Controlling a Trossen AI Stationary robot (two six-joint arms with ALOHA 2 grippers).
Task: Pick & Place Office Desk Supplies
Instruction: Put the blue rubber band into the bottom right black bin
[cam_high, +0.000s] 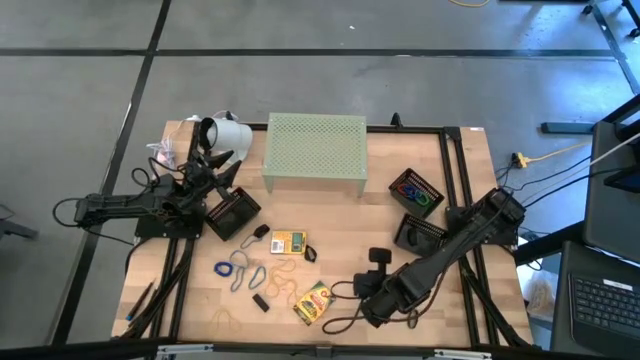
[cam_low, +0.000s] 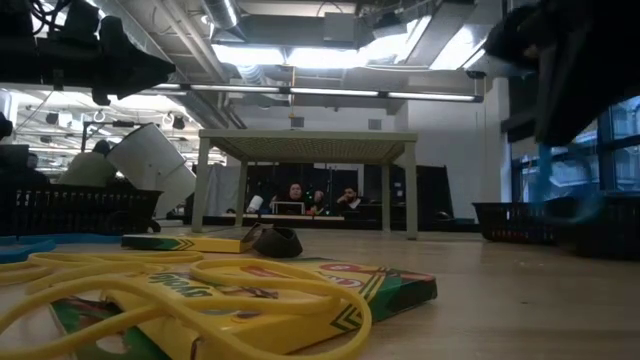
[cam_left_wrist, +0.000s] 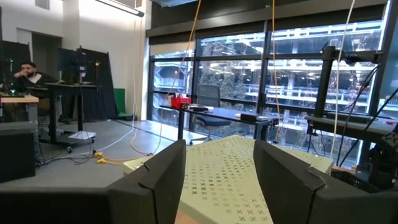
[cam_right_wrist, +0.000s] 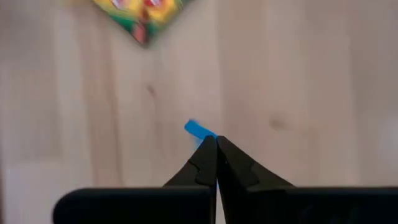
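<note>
The right gripper (cam_right_wrist: 216, 144), jaws clenched on a small blue piece (cam_right_wrist: 198, 130), lifts it off the counter (cam_right_wrist: 298, 74) for a tray, while the left gripper (cam_left_wrist: 217, 171) waits with jaws released.

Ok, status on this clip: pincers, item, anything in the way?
Right pincer shut on small blue piece above the table. Left pincer open, idle over black mesh tray. Nothing blocking visible.

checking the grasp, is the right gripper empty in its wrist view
No: the right gripper has its fingers pressed together on a small blue piece sticking out past the tips above the bare wooden table.
</note>
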